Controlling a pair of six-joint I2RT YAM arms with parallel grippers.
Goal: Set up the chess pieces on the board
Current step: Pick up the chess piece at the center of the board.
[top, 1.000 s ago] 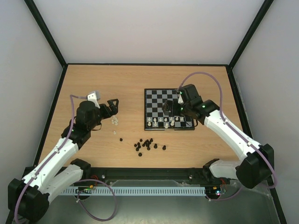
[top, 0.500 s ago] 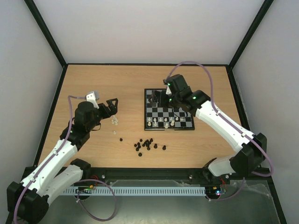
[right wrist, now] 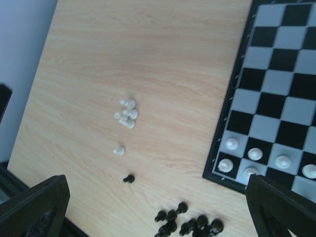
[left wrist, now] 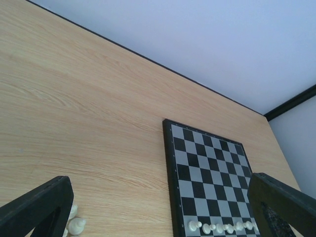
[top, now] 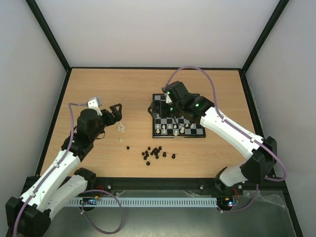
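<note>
Chess pieces [top: 173,129] sat on the near 2 rows of the board [top: 162,118] in top view; 1 loose cluster [top: 121,128] lay on the table [top: 98,89] near left gripper [top: 117,111]. Left wrist: jaws wide, empty. Right wrist: right gripper [right wrist: 158,207] wide, empty, above the board's left side.

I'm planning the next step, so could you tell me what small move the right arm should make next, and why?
Probably carry the right gripper left, over the clump of white pieces on the table. Its jaws stand open and empty, the near rows of the board look only partly filled, and that clump lies off its left edge.
</note>
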